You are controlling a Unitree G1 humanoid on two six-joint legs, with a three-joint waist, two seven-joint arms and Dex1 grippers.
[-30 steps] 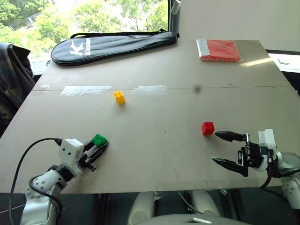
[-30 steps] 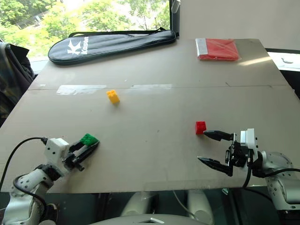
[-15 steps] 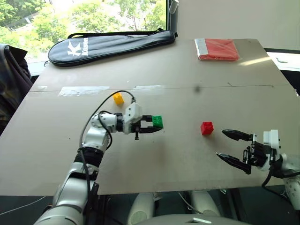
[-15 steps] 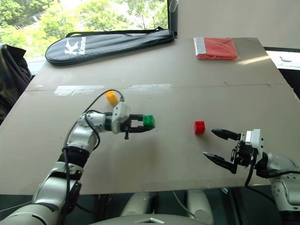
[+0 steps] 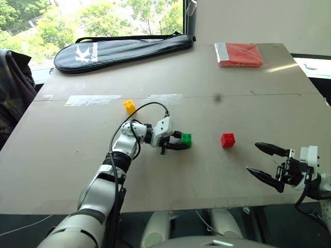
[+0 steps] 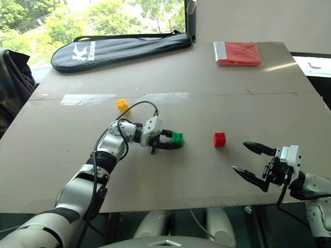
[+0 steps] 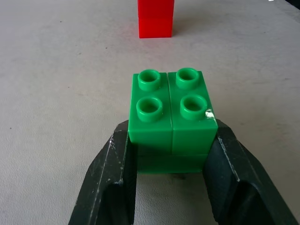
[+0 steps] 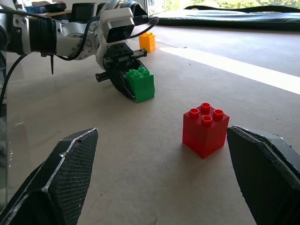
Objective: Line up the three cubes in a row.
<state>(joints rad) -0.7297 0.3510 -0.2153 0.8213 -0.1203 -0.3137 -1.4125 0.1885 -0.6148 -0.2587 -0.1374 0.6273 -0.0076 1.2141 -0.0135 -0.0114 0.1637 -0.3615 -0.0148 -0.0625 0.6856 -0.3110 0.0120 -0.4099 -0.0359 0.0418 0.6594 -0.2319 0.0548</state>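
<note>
On the table, the yellow cube sits at ten o'clock of the left gripper, which pinches the green cube just left of the red cube, while the right gripper at four o'clock of the red one gapes wide, grasping nothing.

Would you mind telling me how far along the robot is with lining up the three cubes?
Nothing is finished yet. In hand: the left pincer is shut on the green cube, holding it low over the table, left of the red cube. Left to do: release the green cube and bring the yellow cube, farther back and to the left, into the row. The right pincer is open, near the red cube.
</note>
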